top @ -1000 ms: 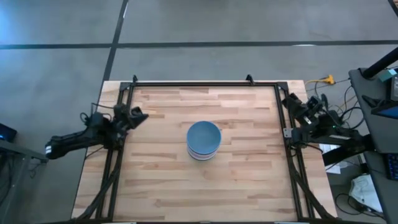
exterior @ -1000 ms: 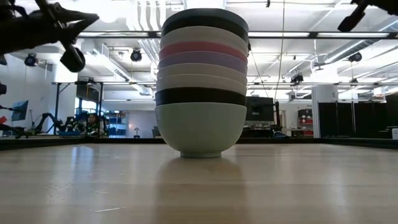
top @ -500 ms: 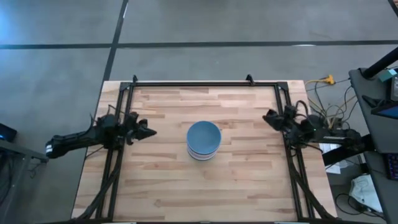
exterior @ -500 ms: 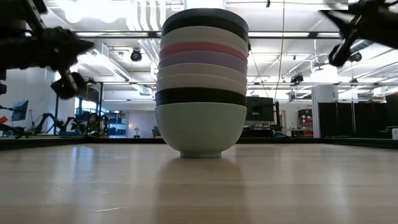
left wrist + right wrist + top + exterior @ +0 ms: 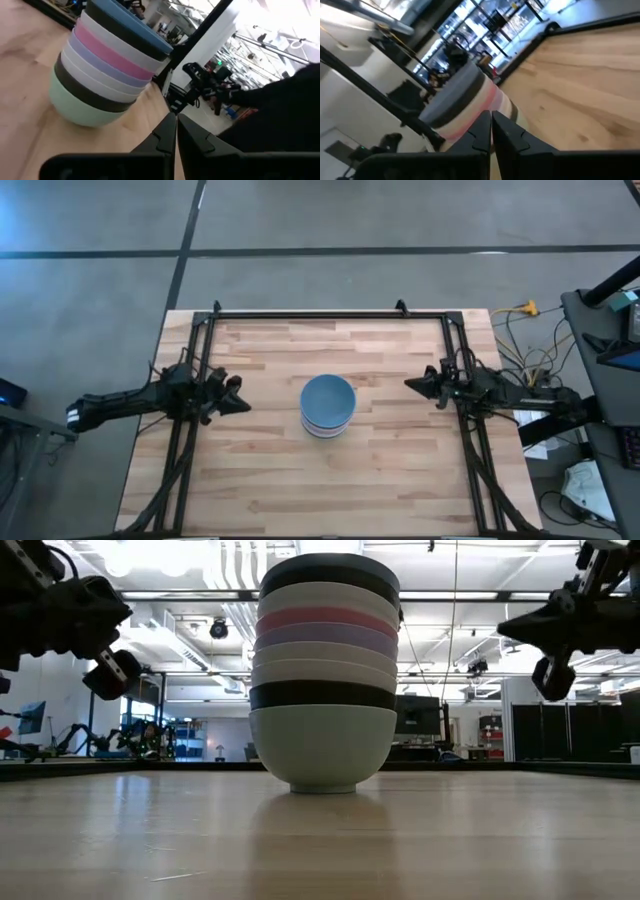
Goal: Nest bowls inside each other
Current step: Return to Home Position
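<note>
A single stack of nested bowls (image 5: 328, 406) stands at the table's middle on its mint green bottom bowl (image 5: 322, 746); above it come black, white, lavender, pink, white and black bowls, with a blue bowl (image 5: 131, 24) on top. My left gripper (image 5: 243, 403) hovers shut to the left of the stack, above the table. My right gripper (image 5: 409, 384) hovers shut to the right of it. Both point toward the stack (image 5: 465, 107) and touch nothing. In the left wrist view the shut fingers (image 5: 175, 131) aim just past the stack's right side.
A black metal frame (image 5: 320, 314) runs along the table's far, left and right edges. Bare wooden tabletop (image 5: 330, 480) lies all round the stack. Cables and equipment (image 5: 590, 380) sit off the table's right side.
Both arms have swung inward from the table's side rails toward the stack and come lower. The left gripper has moved right and a little toward the near edge; the right gripper has moved left. The stack has stayed still.
</note>
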